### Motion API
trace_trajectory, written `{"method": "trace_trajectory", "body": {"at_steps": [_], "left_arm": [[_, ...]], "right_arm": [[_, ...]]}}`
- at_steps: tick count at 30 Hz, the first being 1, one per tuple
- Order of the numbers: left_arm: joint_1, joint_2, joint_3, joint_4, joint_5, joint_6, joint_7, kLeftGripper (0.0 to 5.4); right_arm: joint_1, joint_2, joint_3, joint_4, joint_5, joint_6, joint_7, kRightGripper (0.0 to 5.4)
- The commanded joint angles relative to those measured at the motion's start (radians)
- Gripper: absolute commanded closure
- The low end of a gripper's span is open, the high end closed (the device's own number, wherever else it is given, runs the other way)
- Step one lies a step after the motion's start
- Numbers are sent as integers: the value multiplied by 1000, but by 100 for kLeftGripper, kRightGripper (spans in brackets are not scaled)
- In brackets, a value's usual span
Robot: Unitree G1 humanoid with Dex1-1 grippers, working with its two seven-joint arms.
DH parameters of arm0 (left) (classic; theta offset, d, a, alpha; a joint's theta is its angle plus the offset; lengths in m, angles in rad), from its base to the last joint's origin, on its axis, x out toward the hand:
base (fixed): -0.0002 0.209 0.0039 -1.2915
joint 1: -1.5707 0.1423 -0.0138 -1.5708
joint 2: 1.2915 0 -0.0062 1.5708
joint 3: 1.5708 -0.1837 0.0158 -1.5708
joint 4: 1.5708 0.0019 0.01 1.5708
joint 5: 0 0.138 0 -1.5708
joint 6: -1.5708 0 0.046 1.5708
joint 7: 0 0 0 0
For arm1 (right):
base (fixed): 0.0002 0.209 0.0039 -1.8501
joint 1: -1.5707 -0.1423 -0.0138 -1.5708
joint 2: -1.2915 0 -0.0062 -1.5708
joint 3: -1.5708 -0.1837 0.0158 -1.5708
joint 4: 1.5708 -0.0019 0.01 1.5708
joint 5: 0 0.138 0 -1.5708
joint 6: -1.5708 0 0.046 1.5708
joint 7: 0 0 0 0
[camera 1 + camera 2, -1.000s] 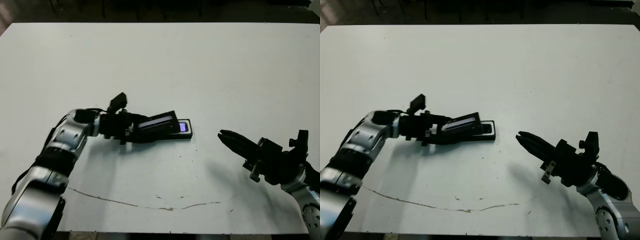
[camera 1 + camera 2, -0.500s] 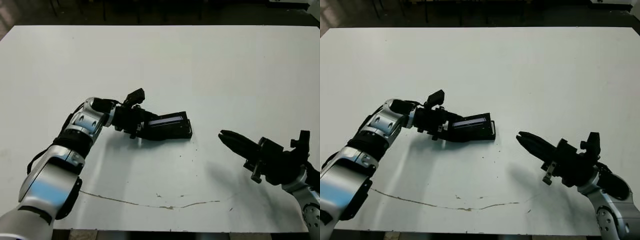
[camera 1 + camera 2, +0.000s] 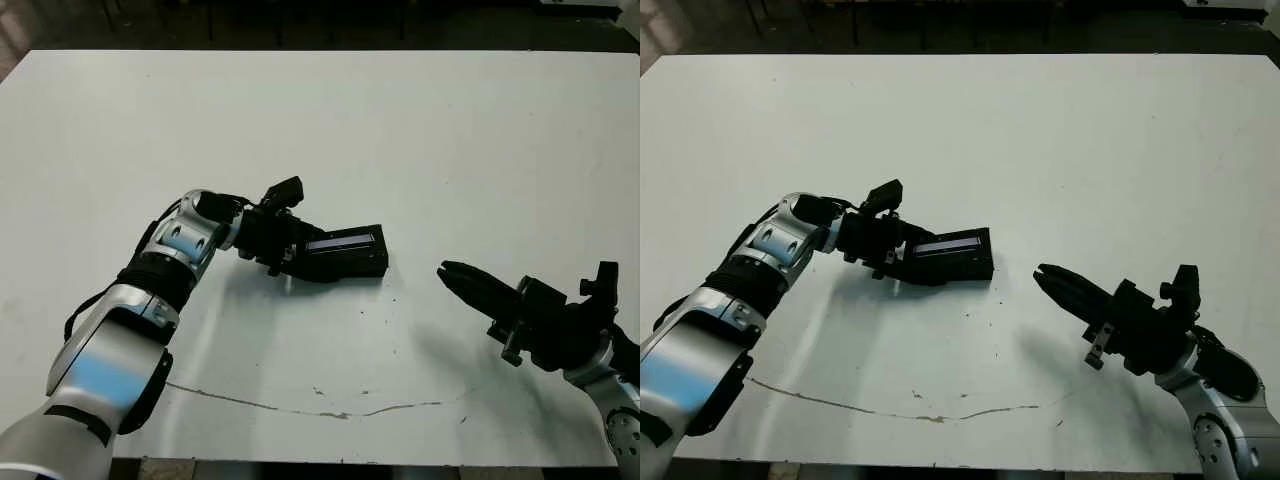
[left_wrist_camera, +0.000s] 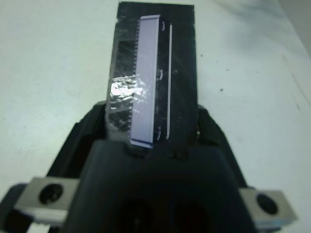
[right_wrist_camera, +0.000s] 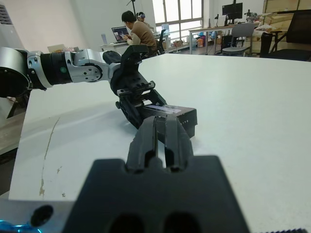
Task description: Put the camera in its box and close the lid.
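On the desk (image 3: 420,130), left pincer (image 3: 290,257) grips the lid (image 3: 345,244) over the box (image 3: 350,266) (silvery strip up); right pincer (image 3: 452,273) closed, well apart.

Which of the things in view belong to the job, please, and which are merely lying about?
Belongs to the job:
lid, silvery strip up, on the box, held by the left gripper

Not part of it:
table
right gripper, idle, apart
person beyond the table

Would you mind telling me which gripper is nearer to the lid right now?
Left. The left gripper is at the lid, at its end; the right gripper hangs apart, off the other end.
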Motion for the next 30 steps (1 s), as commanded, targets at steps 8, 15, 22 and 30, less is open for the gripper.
{"method": "trace_trajectory", "body": {"at_steps": [8, 15, 22, 30], "left_arm": [[47, -93, -93, 31, 120, -17, 70, 258], [19, -95, -120, 2, 151, -11, 60, 258], [4, -72, -158, -43, 193, 27, 46, 258], [-2, -36, -191, -35, 224, 2, 18, 221]], "right_arm": [[22, 1, -3, -7, 0, 16, -15, 540], [21, -1, -1, -4, -8, 3, -11, 540], [19, 4, 1, 2, -4, -11, 3, 540], [24, -2, 0, -7, 2, 4, -5, 540]]}}
